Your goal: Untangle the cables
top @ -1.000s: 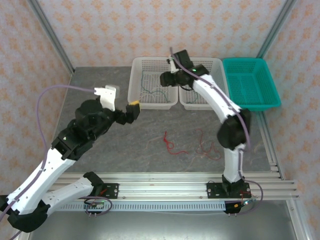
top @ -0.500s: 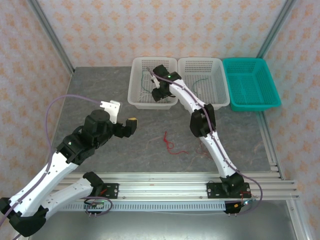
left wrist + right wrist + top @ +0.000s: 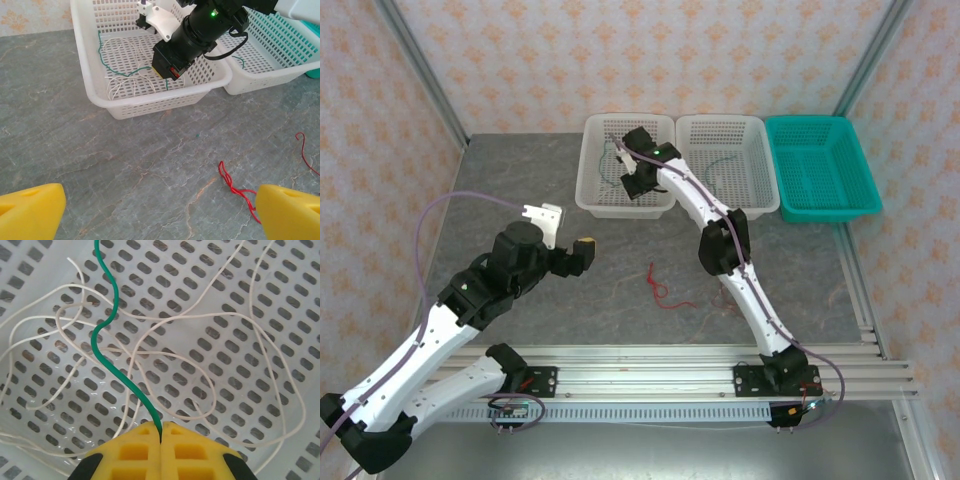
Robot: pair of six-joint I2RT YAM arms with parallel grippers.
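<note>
My right end effector (image 3: 161, 434) clenches the green cable (image 3: 107, 347) inside the white basket (image 3: 150, 102) at the far edge of the desk (image 3: 510, 190); my left end effector (image 3: 160, 212) hangs released.

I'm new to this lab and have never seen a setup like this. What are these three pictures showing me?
Two robot arms stand at a grey table. One picture looks down on both from above; the other two come from a camera on each wrist. The right hand reaches into a white basket and is shut on a green wire, which lies among loose white wires. The left hand hangs wide open above the table. A red wire lies on the table on the near side of the basket. The job is pulling the tangled wires apart.
</note>
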